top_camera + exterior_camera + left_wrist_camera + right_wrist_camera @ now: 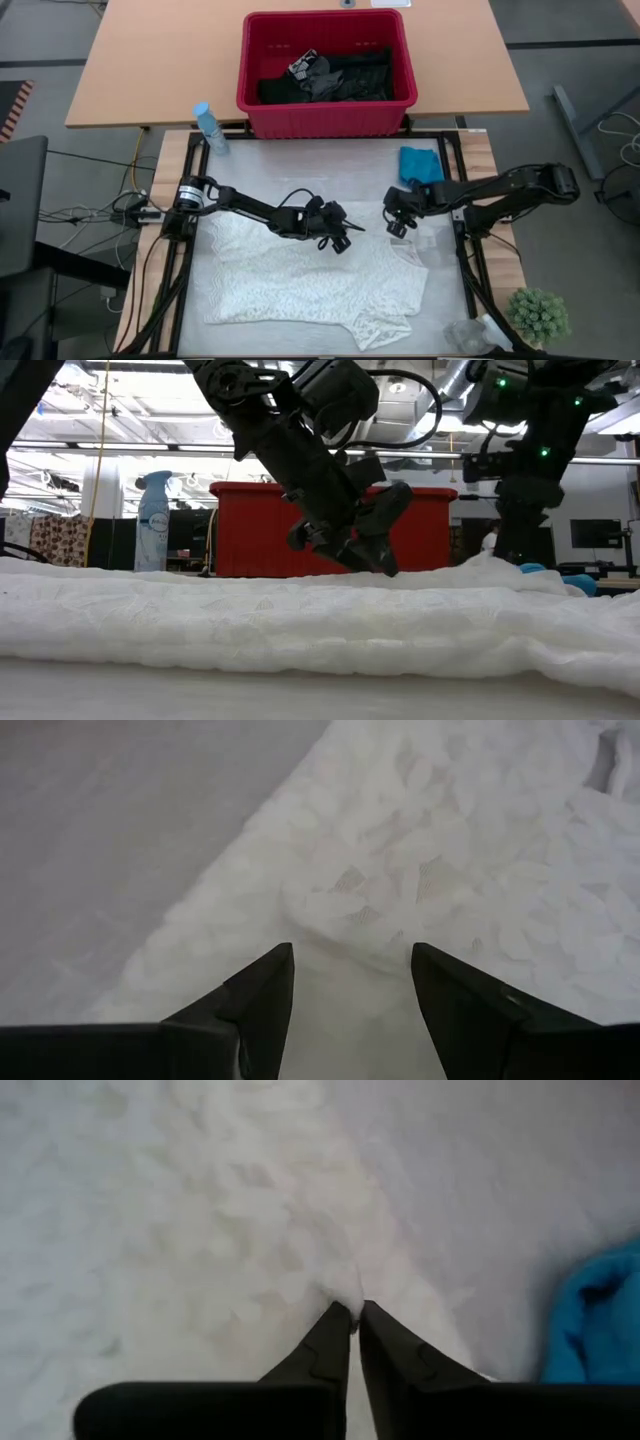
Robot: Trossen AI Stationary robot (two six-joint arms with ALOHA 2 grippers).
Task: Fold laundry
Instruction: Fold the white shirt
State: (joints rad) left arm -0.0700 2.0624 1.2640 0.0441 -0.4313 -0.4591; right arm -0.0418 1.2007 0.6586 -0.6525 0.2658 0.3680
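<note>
A white lacy garment (310,285) lies spread flat over the middle and near part of the table. My left gripper (340,236) is open just above the garment's far edge. In the left wrist view its fingers stand on either side of a small raised ruck (350,915). My right gripper (398,226) is shut on the garment's far right edge. A small teal garment (420,165) lies on the table just beyond it. Black and dark grey garments (330,78) sit in the red basket. My left gripper (350,985) hovers low with one finger on each side of the ruck; I cannot tell whether the fingers touch the cloth. My right gripper (353,1312) pinches a small peak of the white garment's edge (345,1288) between its two fingertips, slanting down from the table's right. The cloth rises slightly at the fingers (490,562); the rest lies on the table.
The red slotted basket (325,118) stands beyond the table's far edge. A blue spray bottle (210,128) stands at the far left corner. A small green plant (540,315) and a clear plastic object (470,335) are at the near right corner.
</note>
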